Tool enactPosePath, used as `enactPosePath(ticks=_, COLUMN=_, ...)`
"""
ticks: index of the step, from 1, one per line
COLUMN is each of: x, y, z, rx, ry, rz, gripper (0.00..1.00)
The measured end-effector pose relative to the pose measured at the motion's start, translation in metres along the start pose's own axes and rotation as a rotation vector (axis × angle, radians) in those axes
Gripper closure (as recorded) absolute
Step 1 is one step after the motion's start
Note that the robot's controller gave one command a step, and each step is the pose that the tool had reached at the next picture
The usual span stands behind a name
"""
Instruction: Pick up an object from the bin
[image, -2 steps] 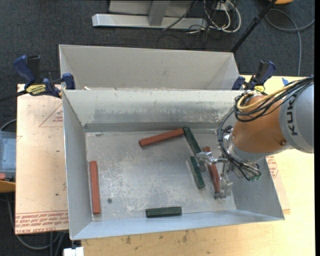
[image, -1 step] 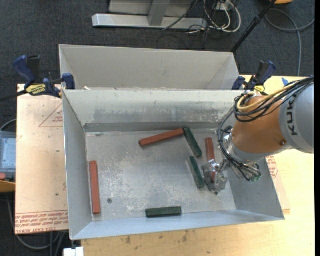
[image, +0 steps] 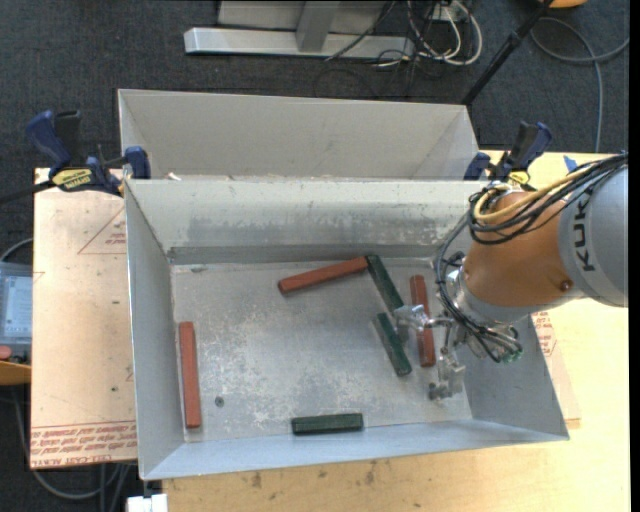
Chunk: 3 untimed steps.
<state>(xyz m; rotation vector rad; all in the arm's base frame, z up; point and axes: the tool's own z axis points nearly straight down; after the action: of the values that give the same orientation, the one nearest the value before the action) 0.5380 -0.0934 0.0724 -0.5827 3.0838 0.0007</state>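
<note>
1. Camera view: the gripper (image: 436, 356) hangs low over the right part of the bin (image: 150, 330), close to the right wall and below the arm's orange cover (image: 520, 262).
2. Beneath it lies the right red bar (image: 418, 296), a slim, straight, brick-red stick with square ends. It lies flat on the bin floor and runs nearly up-and-down in the view.
3. The bar's upper end shows clear of the gripper. Its lower part passes under the gripper's metal and is partly hidden.
4. Whether the gripper is spread or closed I cannot tell, nor whether it touches the bar.
5. Just left of that bar lies the near green bar (image: 393, 346), dark green and of the same slim form, tilted with its top end to the left. Whether the two bars touch is unclear.
6. The upper green bar (image: 384, 282) slants down from near the back wall toward the right red bar's upper end. Its top end meets the right end of the slanted red bar (image: 322, 276).
7. Well apart from the gripper, the left red bar (image: 188, 374) lies along the left wall.
8. The front green bar (image: 327, 424) lies by the front wall.
</note>
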Motion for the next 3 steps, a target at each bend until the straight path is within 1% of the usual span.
enactPosePath(ticks=1, x=0.0, y=0.0, z=0.0, rx=0.0, ry=0.0, rz=0.0, gripper=1.0)
enactPosePath(ticks=2, x=-0.048, y=0.075, z=-0.086, rx=0.0, ry=-0.01, rz=-0.02, gripper=1.0)
enactPosePath(ticks=3, x=-0.073, y=0.049, z=-0.249, rx=0.005, ry=-0.007, rz=-0.438, gripper=1.0)
